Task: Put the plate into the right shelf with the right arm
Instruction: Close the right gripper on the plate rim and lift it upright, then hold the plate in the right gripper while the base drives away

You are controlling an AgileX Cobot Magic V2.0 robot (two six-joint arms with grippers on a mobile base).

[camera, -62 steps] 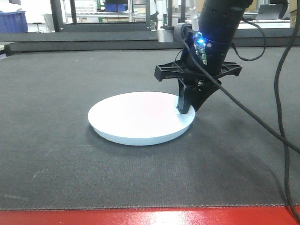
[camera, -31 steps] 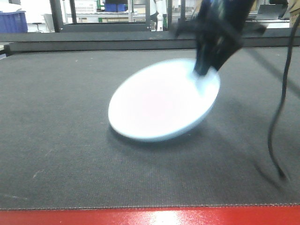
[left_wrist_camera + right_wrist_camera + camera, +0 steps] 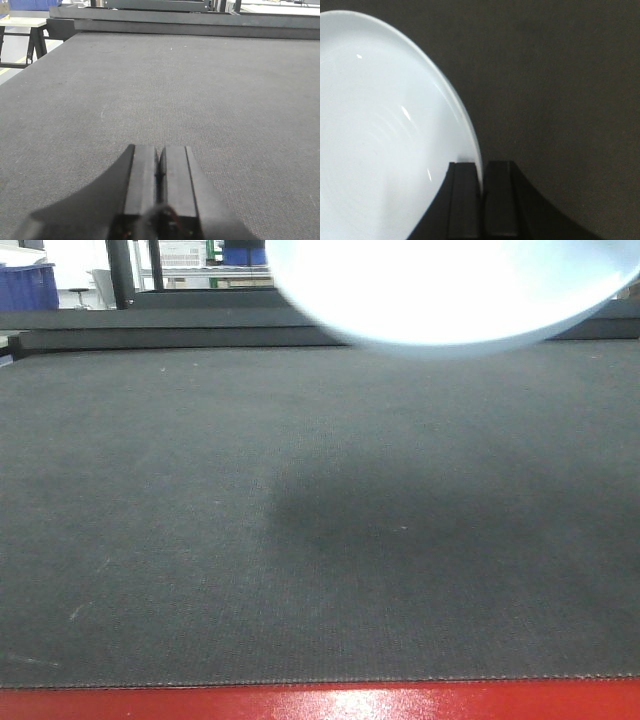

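Note:
The white plate (image 3: 450,290) hangs high above the dark mat, cut off by the top edge of the front view, its pale bluish underside facing the camera. In the right wrist view the plate (image 3: 385,130) fills the left half, and my right gripper (image 3: 482,167) is shut on its rim, one finger on each face. The right arm itself is out of the front view. My left gripper (image 3: 159,155) rests low over the mat, jaws pressed together with nothing between them. The right shelf is out of view.
A dark grey mat (image 3: 300,520) covers the table, with a red table edge (image 3: 320,705) along the front. The plate's shadow (image 3: 420,530) lies on the mat. Black frames (image 3: 120,270) and a blue bin (image 3: 30,285) stand far behind.
The plate has gone from lying flat on the mat to tilted, then lifted high to the top of the front view. The right arm rose out of that view with it.

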